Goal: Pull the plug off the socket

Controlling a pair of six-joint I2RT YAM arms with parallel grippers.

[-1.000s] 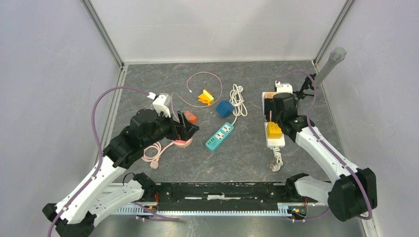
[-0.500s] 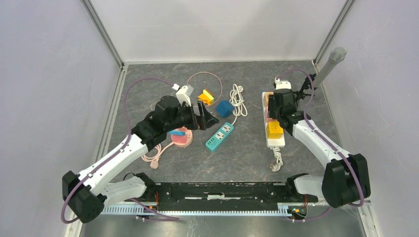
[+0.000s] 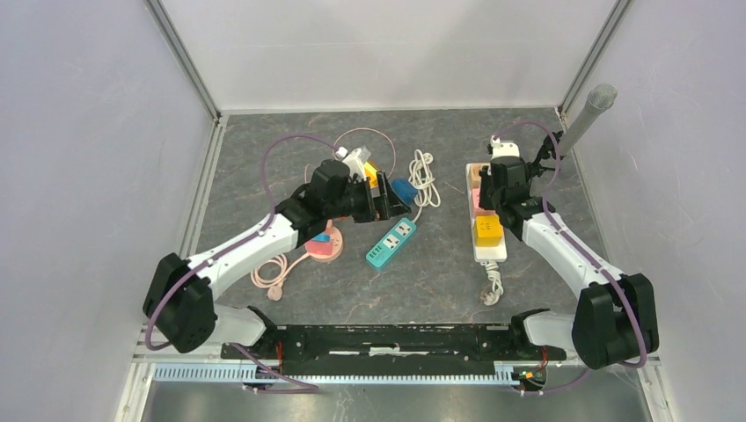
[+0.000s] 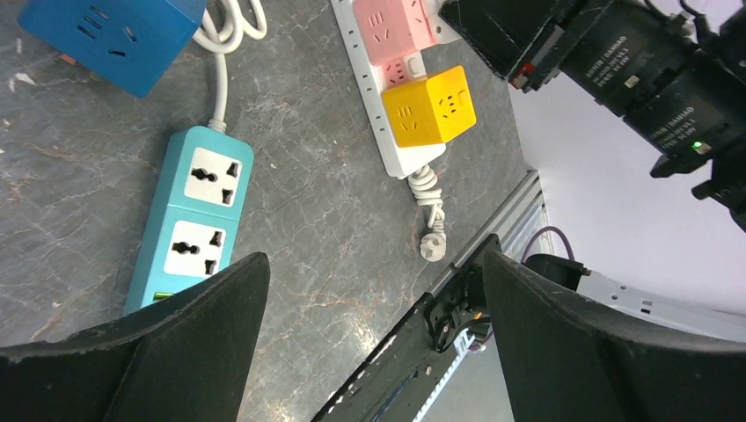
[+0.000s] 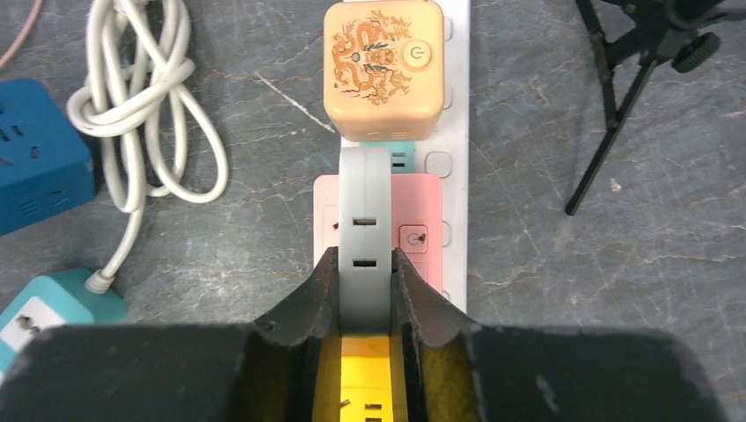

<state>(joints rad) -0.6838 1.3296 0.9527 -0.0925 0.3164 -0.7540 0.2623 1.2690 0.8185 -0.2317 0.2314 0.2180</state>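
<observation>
We grip the plug on the strip.
Our right gripper (image 5: 363, 265) pinches the grey plug (image 5: 364, 198) tight, just ahead of its fingertips on the white strip (image 5: 457, 132). Our left gripper (image 4: 374, 264) gapes empty.

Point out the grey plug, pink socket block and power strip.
grey plug (image 5: 364, 242): right wrist view, slotted face.
pink socket block (image 5: 422, 198): right wrist view, top face.
power strip (image 5: 457, 132): right wrist view, right edge.

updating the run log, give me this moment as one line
right gripper: shut on grey plug | grey plug: not yet pulled off white power strip | left gripper: open, empty
</observation>
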